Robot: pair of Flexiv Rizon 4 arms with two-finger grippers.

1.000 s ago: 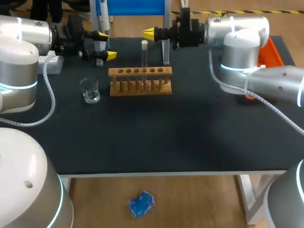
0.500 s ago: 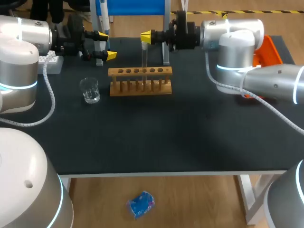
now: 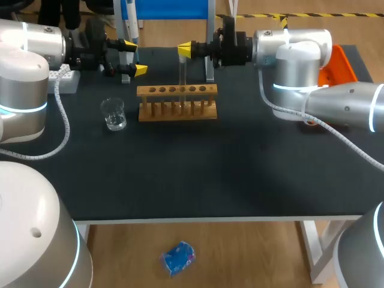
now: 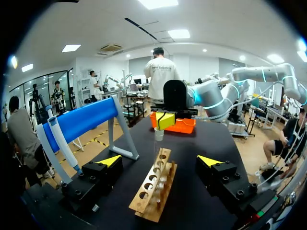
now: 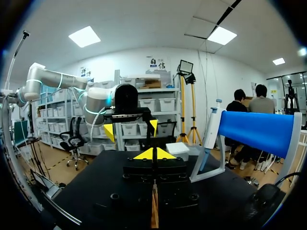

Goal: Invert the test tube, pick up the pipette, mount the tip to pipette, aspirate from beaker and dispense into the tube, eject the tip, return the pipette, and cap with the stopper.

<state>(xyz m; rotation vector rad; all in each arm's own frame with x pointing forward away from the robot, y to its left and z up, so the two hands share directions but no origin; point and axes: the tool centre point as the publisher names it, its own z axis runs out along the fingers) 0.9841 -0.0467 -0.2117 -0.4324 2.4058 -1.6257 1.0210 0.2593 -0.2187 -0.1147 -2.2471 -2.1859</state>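
Right gripper [image 3: 185, 50] has come down slightly over the last second and now sits at the top of the test tube [image 3: 182, 75], which stands upright in the wooden rack [image 3: 177, 102]. In the right wrist view the two yellow tips are nearly together, with a thin upright line between them. I read that as shut jaws pressing down on the tube's upper end, but actual contact is hard to confirm.

My read: this is the push that seats the stopper in the tube. Tube orientation can't be settled from here.

Left gripper [image 3: 131, 57] hasn't moved, holds nothing, jaws wide apart, hovering just left of the rack's far end.

Pipette [image 4: 61, 143] hangs on the blue stand [image 4: 86, 120] at the tabletop's [image 3: 228, 174] far edge. Beaker [image 3: 113, 114] sits just left of the rack.

Room: near half of the tabletop is bare. Far side is tight. Stand legs are right behind the rack, and the two grippers face each other across it. Lifting the right gripper straight up looks the cleanest way out.
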